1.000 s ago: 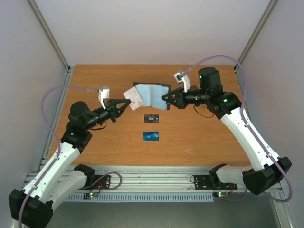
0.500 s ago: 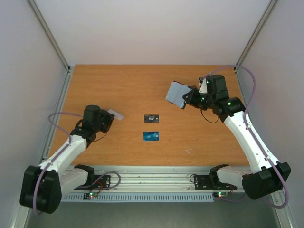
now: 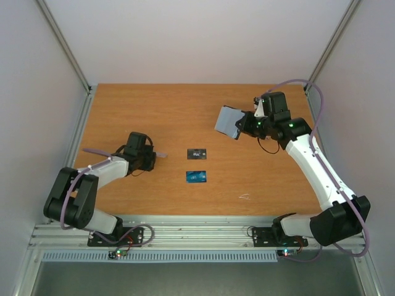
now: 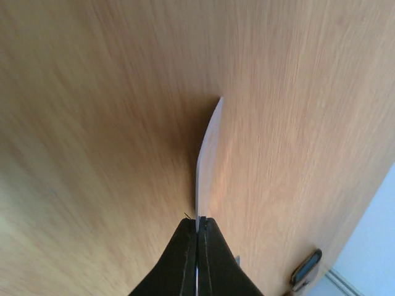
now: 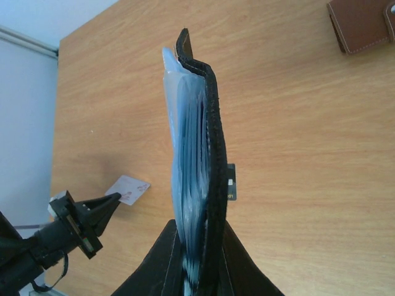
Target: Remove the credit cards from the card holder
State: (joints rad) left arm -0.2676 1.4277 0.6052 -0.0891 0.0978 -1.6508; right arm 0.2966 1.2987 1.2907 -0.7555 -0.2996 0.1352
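Observation:
My right gripper [image 3: 245,126] is shut on the black card holder [image 3: 229,121] and holds it off the table at the back right. In the right wrist view the card holder [image 5: 200,148] stands edge-on between my fingers, blue lining to the left. My left gripper [image 3: 152,155] is shut on a pale card with red marks [image 3: 160,154], low over the table's left side. That card is edge-on in the left wrist view [image 4: 207,160] and also shows in the right wrist view [image 5: 128,188]. A black card [image 3: 196,153] and a blue card [image 3: 196,176] lie flat mid-table.
A dark brown wallet [image 5: 364,24] lies on the table, seen only in the wrist views. A small white scrap [image 3: 245,197] lies near the front right. Metal frame posts and grey walls close in the table's sides and back.
My left arm pulled the pale card away from the holder, down and left, then folded close to the table. My right gripper carried the holder to the right and lowered it.

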